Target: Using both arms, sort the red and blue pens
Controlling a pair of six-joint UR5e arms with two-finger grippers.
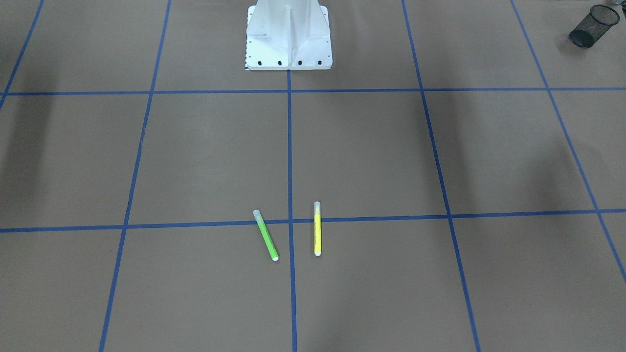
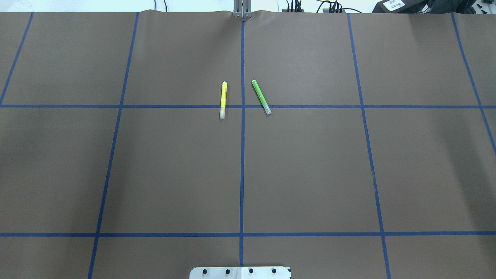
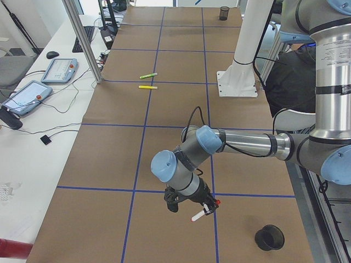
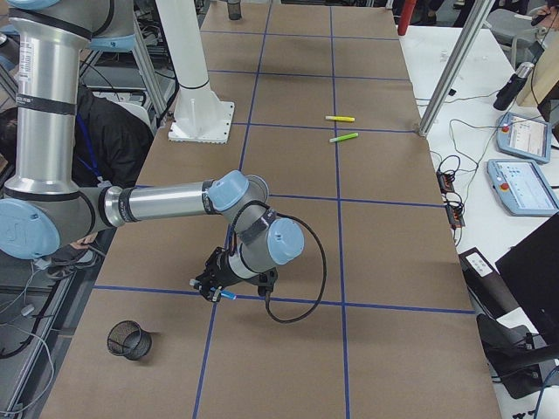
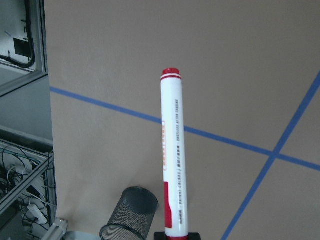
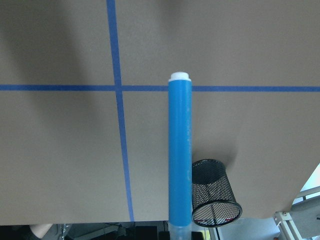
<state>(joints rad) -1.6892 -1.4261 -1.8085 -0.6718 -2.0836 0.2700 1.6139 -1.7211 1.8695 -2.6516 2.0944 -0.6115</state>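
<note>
The red pen (image 5: pixel 170 150), white-barrelled with a red cap, sticks out of my left gripper (image 3: pixel 207 208), which is shut on its cap end and holds it above the table. In the exterior left view the red pen (image 3: pixel 198 216) hangs tilted, left of a black mesh cup (image 3: pixel 269 236). The blue pen (image 6: pixel 180 155), white end pointing away, is held in my shut right gripper (image 4: pixel 212 291) over a blue tape line. A second black mesh cup (image 4: pixel 128 340) stands a little beyond it, near the table corner.
A green highlighter (image 2: pixel 261 97) and a yellow highlighter (image 2: pixel 223 99) lie side by side mid-table across a tape line. The white robot pedestal (image 1: pixel 288 36) stands at the table's robot side. Tablets and cables lie on the side tables.
</note>
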